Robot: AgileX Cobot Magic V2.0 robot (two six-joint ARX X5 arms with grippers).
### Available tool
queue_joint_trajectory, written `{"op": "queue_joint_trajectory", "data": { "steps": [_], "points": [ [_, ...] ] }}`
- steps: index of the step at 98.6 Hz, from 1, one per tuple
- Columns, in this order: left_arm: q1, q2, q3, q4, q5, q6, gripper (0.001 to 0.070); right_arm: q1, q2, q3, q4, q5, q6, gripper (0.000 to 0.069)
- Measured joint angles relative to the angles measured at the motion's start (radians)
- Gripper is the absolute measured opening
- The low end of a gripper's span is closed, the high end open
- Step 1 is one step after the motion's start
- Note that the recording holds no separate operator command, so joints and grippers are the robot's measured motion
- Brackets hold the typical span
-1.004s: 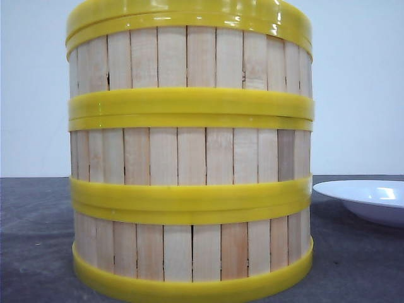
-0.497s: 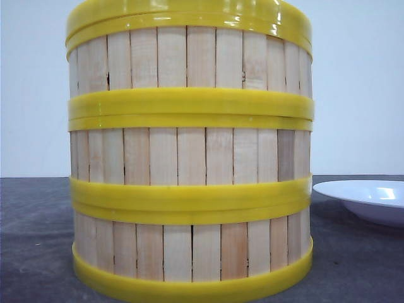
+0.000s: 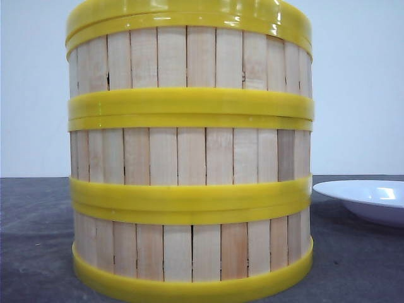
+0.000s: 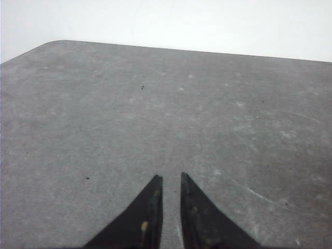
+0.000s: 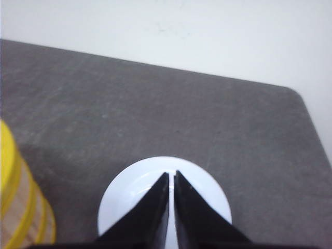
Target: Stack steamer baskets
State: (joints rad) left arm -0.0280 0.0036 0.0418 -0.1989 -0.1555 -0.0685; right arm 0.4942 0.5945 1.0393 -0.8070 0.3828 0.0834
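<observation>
Three steamer baskets stand stacked as one tower close in front of the front camera: the bottom basket (image 3: 189,252), the middle basket (image 3: 189,154) and the top basket (image 3: 189,60), all with light wooden slats and yellow rims. A thick yellow rim (image 3: 189,16) caps the tower. The right wrist view catches the edge of the stack (image 5: 18,207). My left gripper (image 4: 171,177) is shut and empty over bare grey table. Beside the stack, my right gripper (image 5: 171,174) is shut and empty above a white plate. Neither gripper appears in the front view.
The white plate (image 3: 366,199) lies on the grey table (image 4: 155,93) just right of the stack, also seen as a white plate (image 5: 124,197) under my right fingers. The table's rounded far corners and a white wall lie behind.
</observation>
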Motion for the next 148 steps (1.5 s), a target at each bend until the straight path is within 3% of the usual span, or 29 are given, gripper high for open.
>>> {"op": "queue_joint_trajectory", "data": {
  "steps": [26, 46, 67, 104, 148],
  "points": [
    [0.000, 0.000, 0.000, 0.000, 0.000, 0.000, 0.0035, -0.306, -0.021, -0.007, 0.072, -0.164, -0.089, 0.0010],
    [0.000, 0.000, 0.000, 0.000, 0.000, 0.000, 0.0035, -0.426, -0.090, -0.139, 0.212, -0.256, -0.114, 0.0010],
    [0.000, 0.000, 0.000, 0.000, 0.000, 0.000, 0.0035, -0.476, -0.225, -0.406, 0.401, -0.290, -0.111, 0.0010],
    [0.000, 0.000, 0.000, 0.000, 0.000, 0.000, 0.0035, -0.497, -0.470, -0.840, 0.593, -0.304, -0.020, 0.0010],
    [0.000, 0.000, 0.000, 0.000, 0.000, 0.000, 0.0035, -0.497, -0.591, -1.015, 0.639, -0.304, -0.002, 0.0010]
  ]
}}
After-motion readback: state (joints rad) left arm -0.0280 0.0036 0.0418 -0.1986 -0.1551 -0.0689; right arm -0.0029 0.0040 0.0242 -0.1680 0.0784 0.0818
